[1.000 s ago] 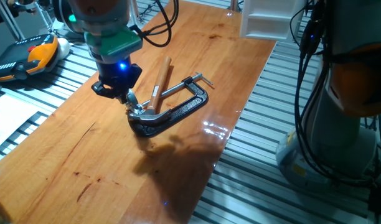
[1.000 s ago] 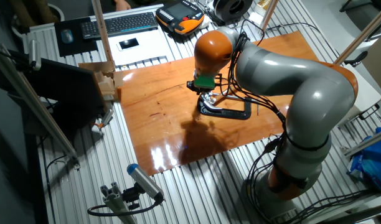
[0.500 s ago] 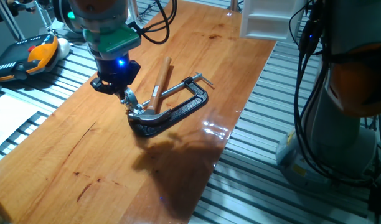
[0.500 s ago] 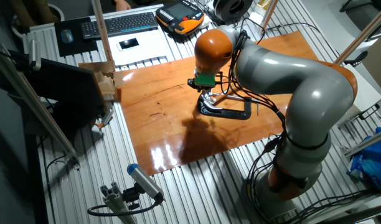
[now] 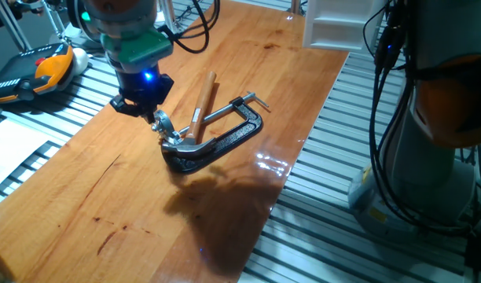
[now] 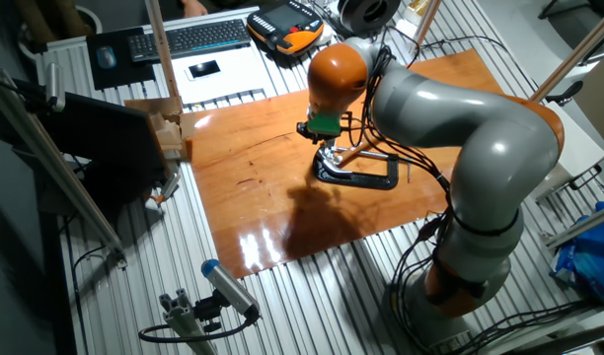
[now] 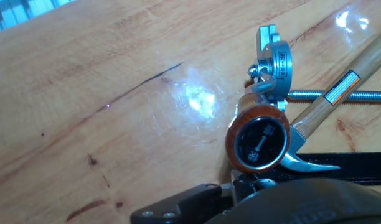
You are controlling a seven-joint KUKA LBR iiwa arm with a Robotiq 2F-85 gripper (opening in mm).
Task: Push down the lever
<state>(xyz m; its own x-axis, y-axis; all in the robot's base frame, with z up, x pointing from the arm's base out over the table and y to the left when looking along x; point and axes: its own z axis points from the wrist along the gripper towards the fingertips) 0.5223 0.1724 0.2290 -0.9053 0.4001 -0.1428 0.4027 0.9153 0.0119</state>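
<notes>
The lever (image 7: 260, 140) shows end-on in the hand view as a round reddish-rimmed knob with a dark face, just below its small silver bracket (image 7: 272, 61). In one fixed view the lever (image 5: 164, 127) stands at the near end of the black C-clamp (image 5: 234, 137), beside the head of the wooden-handled hammer (image 5: 201, 101). My gripper (image 5: 145, 112) hovers just left of and above the lever, with a blue light lit on the hand. Its fingers are dark and I cannot make out how they stand. From the other side the gripper (image 6: 320, 136) hangs over the clamp (image 6: 366, 180).
The hammer handle (image 7: 343, 81) crosses the clamp's screw bar (image 7: 358, 96). A white box (image 5: 339, 23) stands at the table's far end. An orange and black pendant (image 5: 44, 71) lies off the left edge. Wooden blocks (image 6: 170, 133) sit at one corner.
The gripper has drifted a little to the left and upward in the fixed view, away from the lever. Lever, hammer and clamp have not moved.
</notes>
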